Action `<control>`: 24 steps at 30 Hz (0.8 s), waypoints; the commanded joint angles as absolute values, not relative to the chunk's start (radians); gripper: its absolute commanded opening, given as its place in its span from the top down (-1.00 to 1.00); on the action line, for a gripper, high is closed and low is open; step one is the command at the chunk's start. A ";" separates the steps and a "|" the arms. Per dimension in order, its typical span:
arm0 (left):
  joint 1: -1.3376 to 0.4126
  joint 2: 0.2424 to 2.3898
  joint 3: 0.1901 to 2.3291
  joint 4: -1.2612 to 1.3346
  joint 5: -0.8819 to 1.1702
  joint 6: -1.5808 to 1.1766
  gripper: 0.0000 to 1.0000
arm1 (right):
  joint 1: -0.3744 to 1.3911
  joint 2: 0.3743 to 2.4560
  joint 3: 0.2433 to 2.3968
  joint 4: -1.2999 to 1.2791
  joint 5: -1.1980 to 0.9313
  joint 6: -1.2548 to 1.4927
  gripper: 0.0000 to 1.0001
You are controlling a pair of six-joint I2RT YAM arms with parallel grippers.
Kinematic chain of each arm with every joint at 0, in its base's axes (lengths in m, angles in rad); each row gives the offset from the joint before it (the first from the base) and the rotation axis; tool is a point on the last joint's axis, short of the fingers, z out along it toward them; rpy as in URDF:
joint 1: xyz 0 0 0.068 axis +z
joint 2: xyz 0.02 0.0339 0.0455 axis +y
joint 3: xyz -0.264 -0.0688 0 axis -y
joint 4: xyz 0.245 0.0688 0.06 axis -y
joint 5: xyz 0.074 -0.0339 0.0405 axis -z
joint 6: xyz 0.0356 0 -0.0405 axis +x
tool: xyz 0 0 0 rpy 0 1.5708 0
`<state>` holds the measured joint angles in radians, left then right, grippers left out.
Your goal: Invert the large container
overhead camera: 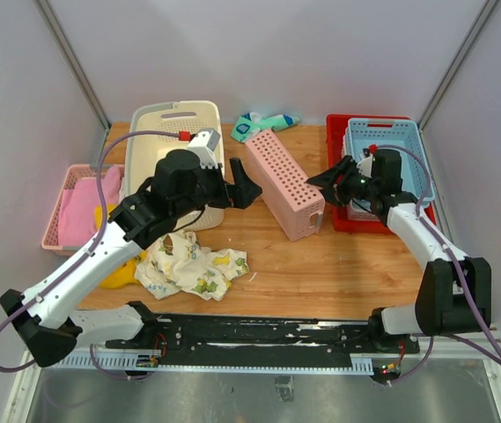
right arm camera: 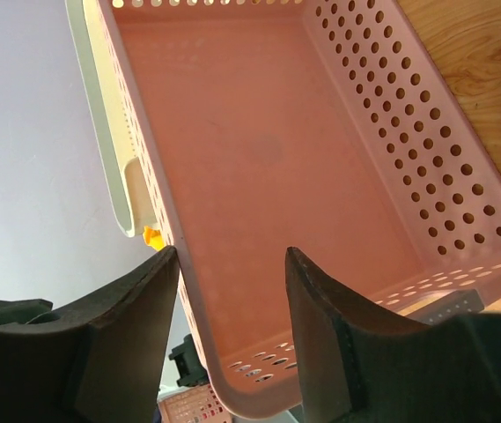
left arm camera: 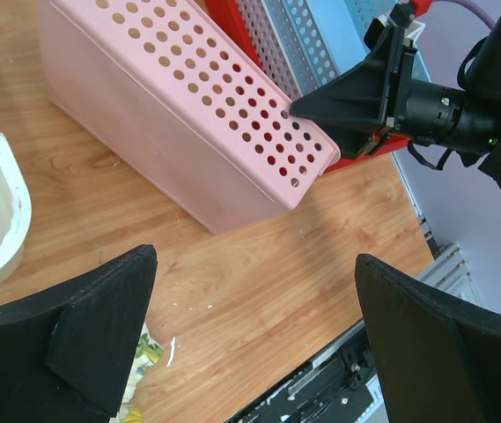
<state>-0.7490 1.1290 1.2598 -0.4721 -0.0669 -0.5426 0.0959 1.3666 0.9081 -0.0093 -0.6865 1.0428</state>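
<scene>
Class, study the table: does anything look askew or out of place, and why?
The pink perforated basket lies tipped on its side in the middle, its opening facing the right gripper, while the large container at the back left stands upright. A patterned cloth also lies crumpled loose in front.
</scene>
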 commanded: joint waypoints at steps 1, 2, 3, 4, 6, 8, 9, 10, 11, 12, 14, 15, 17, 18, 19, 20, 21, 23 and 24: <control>-0.746 1.160 1.244 -0.415 -0.009 -0.556 -0.98 | 0.078 1.397 0.905 -0.113 -0.652 0.980 -0.02; -0.746 1.171 1.233 -0.395 0.008 -0.567 -0.98 | 0.077 1.399 0.903 -0.108 -0.650 0.985 -0.01; -0.746 1.186 1.216 -0.373 0.033 -0.580 -0.98 | 0.074 1.400 0.900 -0.107 -0.645 0.988 0.02; -0.746 1.202 1.203 -0.338 0.056 -0.594 -0.98 | 0.070 1.403 0.898 -0.103 -0.641 0.991 0.04; -0.746 1.239 1.179 -0.279 0.099 -0.624 -0.98 | 0.056 1.409 0.894 -0.098 -0.631 0.995 0.08; -0.746 1.290 1.168 -0.227 0.141 -0.643 -0.98 | 0.036 1.415 0.892 -0.091 -0.625 0.999 0.15; -0.746 1.317 1.170 -0.208 0.157 -0.651 -0.98 | 0.024 1.416 0.892 -0.088 -0.624 1.002 0.16; -0.746 1.343 1.177 -0.191 0.176 -0.653 -0.98 | 0.015 1.418 0.895 -0.085 -0.623 1.002 0.18; -0.746 1.369 1.185 -0.177 0.194 -0.655 -0.98 | 0.004 1.421 0.901 -0.084 -0.622 1.000 0.19; -0.746 1.389 1.191 -0.161 0.207 -0.656 -0.98 | 0.000 1.423 0.907 -0.084 -0.620 0.997 0.19; -0.746 1.422 1.214 -0.140 0.222 -0.652 -0.98 | -0.008 1.430 0.924 -0.096 -0.616 0.985 0.19; -0.746 1.440 1.227 -0.137 0.225 -0.647 -0.98 | -0.009 1.436 0.937 -0.109 -0.612 0.972 0.19; -0.746 1.462 1.251 -0.135 0.229 -0.636 -0.98 | -0.009 1.449 0.956 -0.128 -0.605 0.955 0.19; -0.746 1.471 1.262 -0.135 0.233 -0.631 -0.98 | -0.010 1.456 0.963 -0.133 -0.604 0.950 0.19; -0.746 1.479 1.271 -0.134 0.238 -0.627 -0.98 | -0.009 1.462 0.967 -0.138 -0.602 0.946 0.19; -0.746 1.486 1.279 -0.135 0.241 -0.622 -0.98 | -0.009 1.469 0.971 -0.139 -0.604 0.942 0.19; -0.745 1.492 1.284 -0.135 0.244 -0.618 -0.98 | -0.009 1.476 0.976 -0.141 -0.601 0.937 0.19; -0.746 1.501 1.289 -0.134 0.248 -0.612 -0.98 | -0.009 1.487 0.986 -0.155 -0.588 0.923 0.18; -0.746 1.503 1.291 -0.134 0.249 -0.611 -0.98 | -0.009 1.492 0.993 -0.166 -0.577 0.915 0.18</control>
<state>-0.7490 1.4982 1.2598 -0.1730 0.2234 -0.6300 -0.0025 1.4487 0.9955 -0.0303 -0.6441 0.9829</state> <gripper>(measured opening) 0.991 0.412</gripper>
